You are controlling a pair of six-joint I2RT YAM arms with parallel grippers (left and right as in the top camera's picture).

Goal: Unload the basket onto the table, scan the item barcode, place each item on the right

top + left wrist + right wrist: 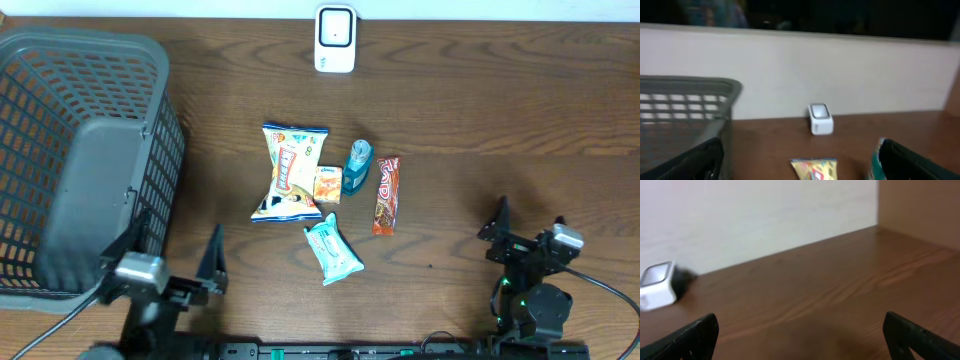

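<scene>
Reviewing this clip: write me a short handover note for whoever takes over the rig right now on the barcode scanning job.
Left pincer: open, empty, beside the grey basket.
Right pincer: open, empty, at the near right of the table.
Scanner: upright at the far edge, centre.
Items, all lying mid-table, none held: snack bag, small orange packet, teal bottle, brown bar, teal packet.
Done: nothing that shows.
Left: pick an item and present its barcode to the scanner.
</scene>
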